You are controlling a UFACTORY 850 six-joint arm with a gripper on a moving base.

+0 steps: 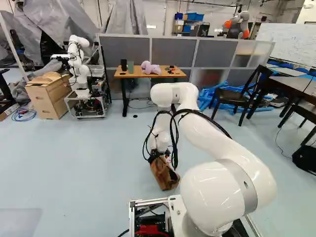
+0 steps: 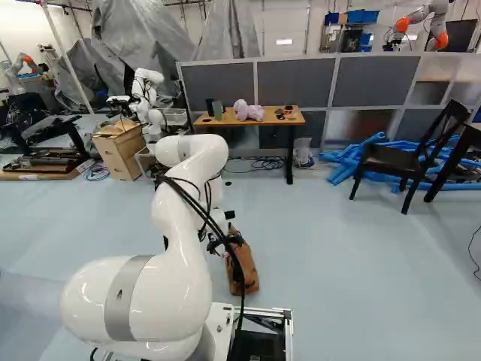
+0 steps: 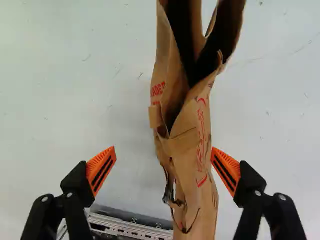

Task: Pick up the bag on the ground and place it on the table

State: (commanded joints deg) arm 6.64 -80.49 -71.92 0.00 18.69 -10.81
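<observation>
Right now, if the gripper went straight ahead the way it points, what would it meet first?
Most likely the bag: it shows between the open fingers, nearer one. Behind it is the floor; depth is unclear.

Bright, even indoor light fills both base views, leaving small white highlights on the glossy arm and a soft sheen on the floor. In the wrist view, also bright, faint shading lies beside the paper bag, whose open folds look dark inside.
</observation>
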